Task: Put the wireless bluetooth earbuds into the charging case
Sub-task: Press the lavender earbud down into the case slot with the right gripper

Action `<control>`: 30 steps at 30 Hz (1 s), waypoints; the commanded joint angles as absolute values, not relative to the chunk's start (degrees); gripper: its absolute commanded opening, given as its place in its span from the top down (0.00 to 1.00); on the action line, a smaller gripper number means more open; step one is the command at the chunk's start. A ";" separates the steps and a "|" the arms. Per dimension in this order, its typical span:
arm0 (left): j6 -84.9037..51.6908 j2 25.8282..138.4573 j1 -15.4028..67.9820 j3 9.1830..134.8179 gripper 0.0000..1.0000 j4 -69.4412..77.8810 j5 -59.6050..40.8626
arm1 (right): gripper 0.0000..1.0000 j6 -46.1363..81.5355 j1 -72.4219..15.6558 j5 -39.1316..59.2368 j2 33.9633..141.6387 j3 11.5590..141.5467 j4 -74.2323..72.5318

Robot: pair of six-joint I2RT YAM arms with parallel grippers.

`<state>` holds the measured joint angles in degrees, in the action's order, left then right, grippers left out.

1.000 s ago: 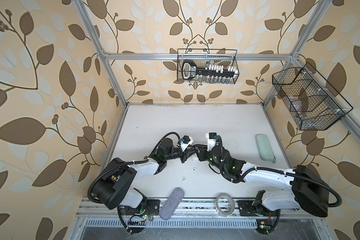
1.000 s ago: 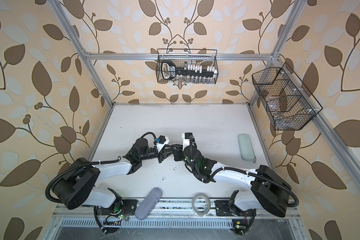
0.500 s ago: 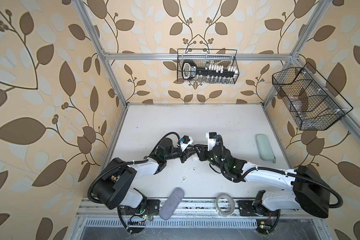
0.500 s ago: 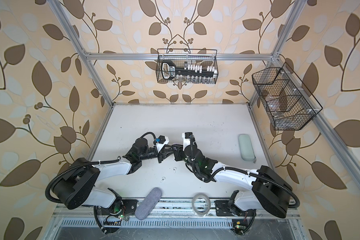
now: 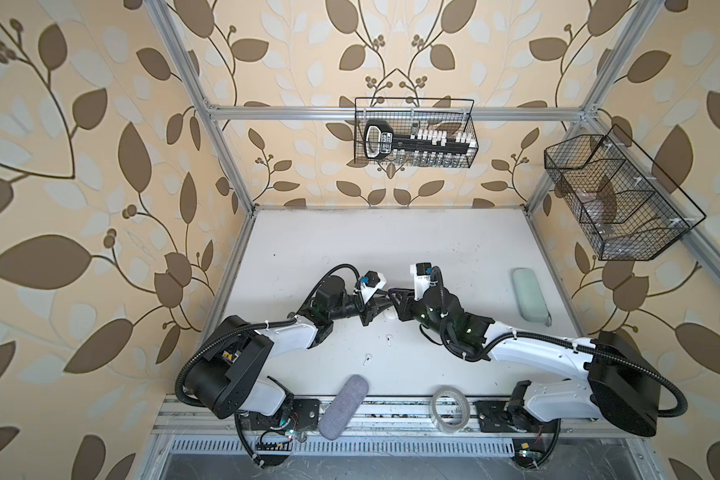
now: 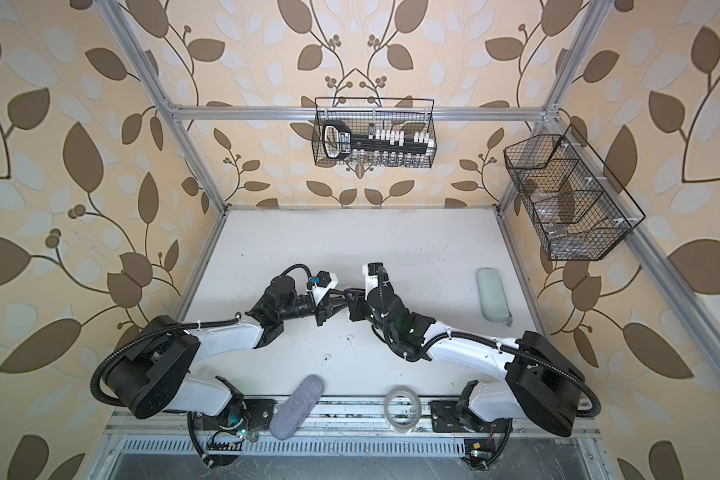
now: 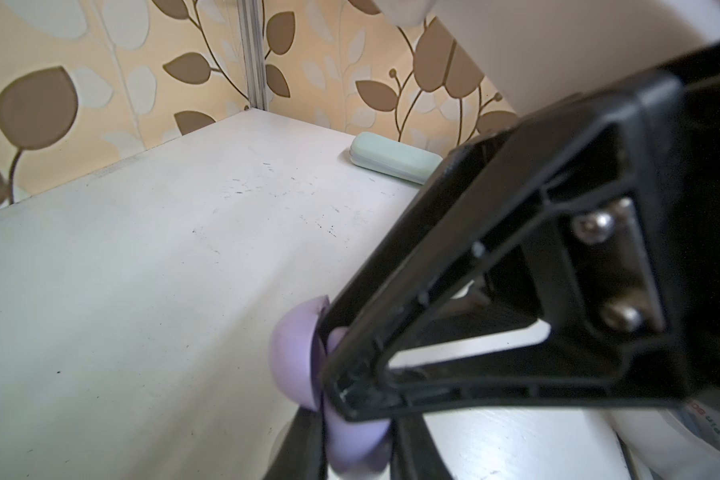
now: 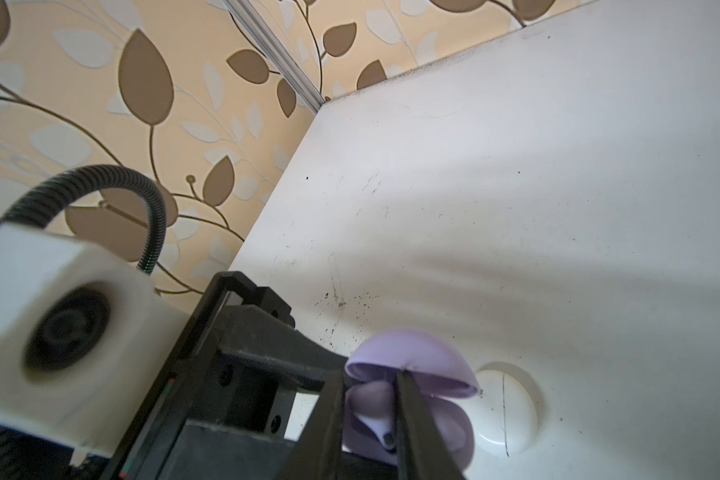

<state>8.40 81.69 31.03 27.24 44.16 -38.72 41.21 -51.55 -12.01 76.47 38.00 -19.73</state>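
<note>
Right wrist view has the right gripper (image 8: 371, 382) pinching a lilac earbud (image 8: 371, 401), stem aimed into the open lilac case (image 8: 416, 353) (clamped by the left gripper (image 7: 350, 428)).

Lilac case (image 8: 408, 353); lilac earbud (image 8: 368, 401); white case (image 8: 506, 415); mint pouch (image 5: 528, 299); brown-leaf beige walls (image 5: 80, 208)

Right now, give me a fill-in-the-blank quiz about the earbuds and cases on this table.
1. The left gripper clamps a charging case whose colour is ___.
2. That case's lid stands ___.
3. The right gripper pinches a lilac earbud, while ___ white earbuds lie loose on the table.
4. The closed round case next to it is ___.
Missing words: lilac; open; two; white.
</note>
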 commanded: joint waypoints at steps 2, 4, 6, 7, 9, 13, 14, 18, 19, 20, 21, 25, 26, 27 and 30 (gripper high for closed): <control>8.39 79.94 30.90 28.87 1.00 49.03 -42.88 | 0.77 39.83 -50.95 -10.56 77.23 39.03 -17.21; 8.35 79.94 30.86 28.83 1.00 49.17 -43.14 | 0.78 39.39 -50.96 -9.72 77.19 39.05 -17.18; 8.23 79.90 30.97 28.70 1.00 49.33 -43.33 | 0.78 38.84 -50.89 -8.95 76.80 38.90 -17.38; 8.20 79.90 30.94 28.74 1.00 49.39 -43.42 | 0.78 38.60 -50.90 -8.58 76.61 38.85 -17.44; 8.09 79.91 30.92 28.72 1.00 49.48 -43.57 | 0.78 38.17 -50.77 -7.88 76.40 38.85 -17.49; 7.71 79.73 30.89 28.59 1.00 49.99 -43.81 | 0.75 38.02 -50.29 -7.65 75.89 38.85 -16.72; 7.73 79.72 30.88 28.64 1.00 50.09 -43.92 | 0.73 38.04 -50.11 -7.72 75.69 38.78 -16.55; 7.51 79.72 30.88 28.64 1.00 50.18 -44.68 | 0.69 38.06 -49.34 -7.92 75.08 38.98 -15.83; 7.43 79.72 30.90 28.64 1.00 50.19 -44.94 | 0.68 37.97 -49.17 -7.91 75.01 39.02 -15.73; 7.38 79.72 30.90 28.65 1.00 50.27 -45.12 | 0.68 37.89 -49.05 -7.91 74.89 39.11 -15.65; 7.30 79.71 30.97 28.63 1.00 50.34 -45.24 | 0.68 37.87 -48.96 -7.91 74.88 39.19 -15.49; 7.21 79.63 30.92 28.61 1.00 50.36 -45.52 | 0.68 37.54 -48.35 -8.04 74.66 39.68 -14.65; 7.13 79.63 30.87 28.65 1.00 50.36 -45.61 | 0.68 37.40 -48.25 -8.08 74.71 39.83 -14.27; 7.13 79.62 30.91 28.65 1.00 50.34 -45.68 | 0.68 37.27 -48.19 -8.08 74.84 40.06 -13.96; 6.94 79.57 30.91 28.72 1.00 50.36 -45.96 | 0.68 36.87 -47.85 -8.13 74.57 40.49 -13.13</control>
<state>7.05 81.69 31.00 27.24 45.12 -40.21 38.06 -49.23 -5.69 74.72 39.05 -16.69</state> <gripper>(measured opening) 0.222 0.319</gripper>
